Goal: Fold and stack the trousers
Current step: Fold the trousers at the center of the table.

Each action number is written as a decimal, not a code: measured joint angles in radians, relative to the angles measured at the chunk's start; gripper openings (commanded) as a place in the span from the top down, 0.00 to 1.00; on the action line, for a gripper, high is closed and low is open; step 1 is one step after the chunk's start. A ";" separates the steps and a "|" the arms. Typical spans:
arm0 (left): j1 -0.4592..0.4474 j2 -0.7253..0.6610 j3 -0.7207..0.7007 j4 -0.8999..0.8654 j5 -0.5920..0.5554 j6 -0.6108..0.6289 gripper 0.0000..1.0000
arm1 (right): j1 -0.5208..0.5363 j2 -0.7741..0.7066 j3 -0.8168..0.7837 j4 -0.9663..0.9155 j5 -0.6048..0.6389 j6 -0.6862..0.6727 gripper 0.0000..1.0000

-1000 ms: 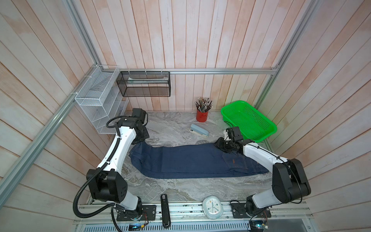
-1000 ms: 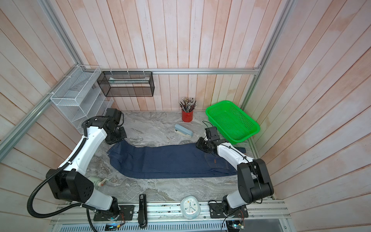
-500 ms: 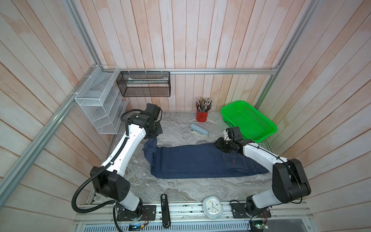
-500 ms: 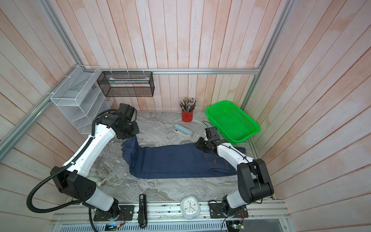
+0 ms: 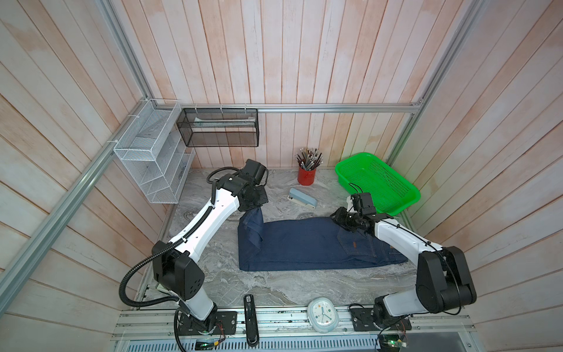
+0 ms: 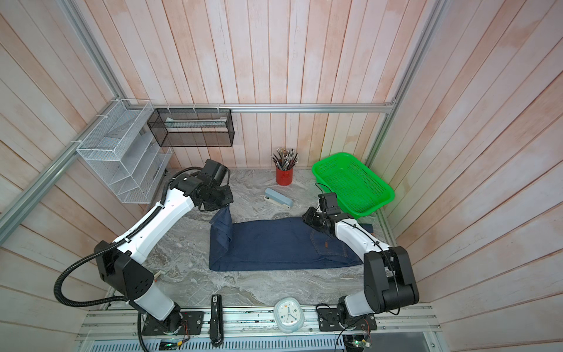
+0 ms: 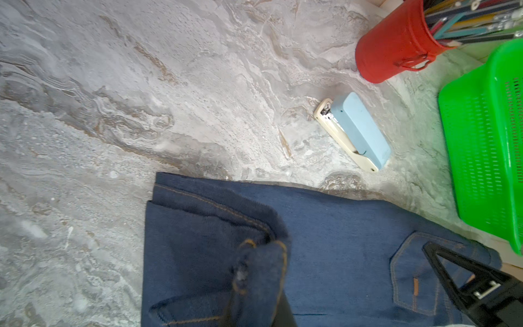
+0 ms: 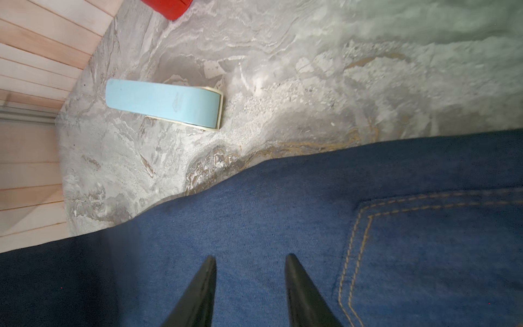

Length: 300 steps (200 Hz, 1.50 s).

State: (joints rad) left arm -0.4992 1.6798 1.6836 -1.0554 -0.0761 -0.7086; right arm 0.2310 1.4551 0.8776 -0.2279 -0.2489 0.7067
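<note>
1. The left arm (image 5: 210,219) rises from its base and leans toward the far side of the counter (image 5: 274,283), wrist bent downward; the left end effector (image 5: 258,208) is pressed together on the leg end of the trousers (image 5: 304,243), holding that corner up off the counter.
2. The right arm (image 5: 399,237) stretches low and nearly level over the waist end; the right end effector (image 5: 338,218) sits at the far edge of the denim, just beside the back pocket (image 5: 355,243).
3. The trousers lie lengthwise across the middle of the counter, waist toward the right arm and leg end raised, draping back onto the flat part in a loose fold.
4. In both top views we see the whole fold and both arms, but not the jaws; the right wrist view does show them. There the fingers (image 8: 203,294) stand spread with nothing between them, tips over plain denim beside the pocket stitching; whether they touch the cloth we cannot tell.
5. The left wrist view shows the pinched hem (image 7: 260,254) bunched close to the lens, tan stitching curling round it; its own fingers are hidden behind the cloth.
6. Both wrist views show the blue stapler (image 8: 164,104) on bare counter near the trousers' far edge, and at least part of the red cup; only the left wrist view adds the green basket (image 7: 486,141).
</note>
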 measured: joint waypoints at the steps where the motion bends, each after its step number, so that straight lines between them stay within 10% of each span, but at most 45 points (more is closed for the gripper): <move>1: -0.001 0.002 0.000 0.001 0.001 0.000 1.00 | -0.001 -0.001 0.000 0.000 0.000 0.000 0.58; 254: -0.242 0.382 0.099 0.152 0.177 -0.120 1.00 | -0.043 -0.101 -0.060 -0.014 0.024 -0.003 0.58; 300: -0.273 0.446 0.127 0.185 0.229 -0.138 0.53 | -0.047 -0.111 -0.060 -0.015 0.031 -0.003 0.58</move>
State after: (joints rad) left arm -0.7719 2.1262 1.8111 -0.8703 0.1528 -0.8463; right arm 0.1844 1.3445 0.8173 -0.2432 -0.2184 0.7040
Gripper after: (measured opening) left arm 0.339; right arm 0.419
